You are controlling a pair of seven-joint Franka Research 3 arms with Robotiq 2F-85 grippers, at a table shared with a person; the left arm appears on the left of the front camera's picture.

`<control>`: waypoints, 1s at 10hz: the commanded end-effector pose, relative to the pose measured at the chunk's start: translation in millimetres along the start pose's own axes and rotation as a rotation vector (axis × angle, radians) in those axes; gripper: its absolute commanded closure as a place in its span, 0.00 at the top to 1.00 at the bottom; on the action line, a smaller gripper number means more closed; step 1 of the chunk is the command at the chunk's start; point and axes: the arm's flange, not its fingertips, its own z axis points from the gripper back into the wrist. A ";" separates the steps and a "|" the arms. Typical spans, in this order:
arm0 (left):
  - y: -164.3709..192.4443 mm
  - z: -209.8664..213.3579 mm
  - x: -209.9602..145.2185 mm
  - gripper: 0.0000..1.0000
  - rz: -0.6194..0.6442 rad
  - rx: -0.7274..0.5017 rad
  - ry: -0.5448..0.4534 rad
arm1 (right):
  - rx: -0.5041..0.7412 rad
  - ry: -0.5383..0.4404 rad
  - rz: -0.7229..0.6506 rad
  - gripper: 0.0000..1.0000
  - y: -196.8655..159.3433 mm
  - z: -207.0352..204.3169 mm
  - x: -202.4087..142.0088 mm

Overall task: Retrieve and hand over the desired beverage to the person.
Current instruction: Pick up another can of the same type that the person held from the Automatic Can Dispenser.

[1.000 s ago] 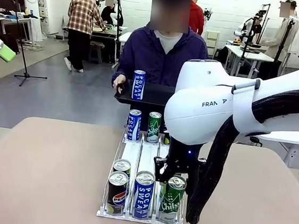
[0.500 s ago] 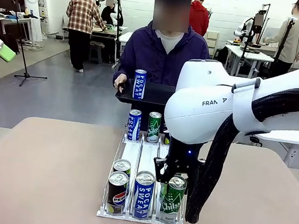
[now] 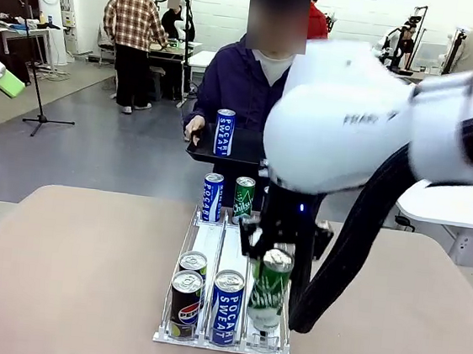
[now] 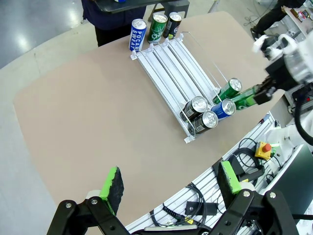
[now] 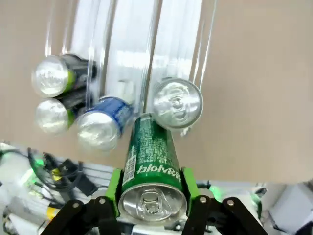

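My right gripper (image 5: pixel 152 193) is shut on a green Chilsung can (image 5: pixel 151 164), which hangs tilted just above the near end of the wire can rack (image 3: pixel 180 247). In the front view that green can (image 3: pixel 269 286) sits over the rack's right lane. The person (image 3: pixel 229 83), in a dark navy-purple jacket, stands at the far side and holds a black tray (image 3: pixel 201 150) with a blue Pocari Sweat can (image 3: pixel 223 132) on it. High over the table's left side, my left gripper (image 4: pixel 171 181) is open and holds nothing.
At the rack's near end stand a Pepsi can (image 3: pixel 184 303), a second dark can (image 3: pixel 192 265) and a Pocari Sweat can (image 3: pixel 226 308); another green can (image 5: pixel 177 103) stays in the right lane. Far end: a Pocari can (image 3: pixel 211 197) and a Chilsung can (image 3: pixel 243 199).
My right arm has risen and lifted the green can out of the rack's right lane, tilting it. The person's tray shifted slightly up. The left arm has not moved.
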 end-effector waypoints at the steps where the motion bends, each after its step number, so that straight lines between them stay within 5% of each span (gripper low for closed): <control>1: 1.8 0.6 -1.1 1.00 -0.011 0.002 0.005 | 0.003 -0.078 -0.027 0.00 18.7 65.4 -10.5; 5: 1.8 0.6 -1.1 1.00 -0.011 0.002 0.005 | 0.027 -0.150 -0.173 0.00 37.0 184.1 19.1; 10: 1.8 0.6 -1.1 1.00 -0.011 0.002 0.005 | 0.055 0.040 -0.320 0.00 -0.8 215.0 120.8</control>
